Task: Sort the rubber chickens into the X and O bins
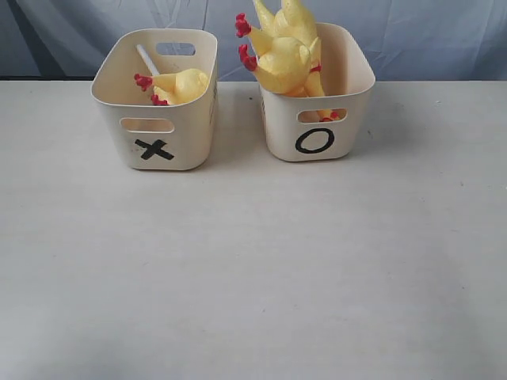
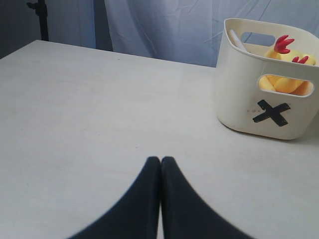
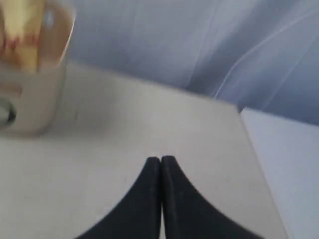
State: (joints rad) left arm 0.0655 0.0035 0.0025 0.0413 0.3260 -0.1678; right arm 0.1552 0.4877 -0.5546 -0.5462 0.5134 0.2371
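The X bin stands at the back left with a yellow rubber chicken piece lying inside, red feet up. The O bin stands to its right, and two whole chickens stick out of it feet upward. In the left wrist view the X bin and its chicken show ahead; my left gripper is shut and empty over bare table. My right gripper is shut and empty too, with the blurred O bin off to one side. Neither gripper shows in the exterior view.
The cream table stretches in front of both bins. A blue-grey cloth backdrop hangs behind. A white stick leans inside the X bin. The table's edge lies close to my right gripper.
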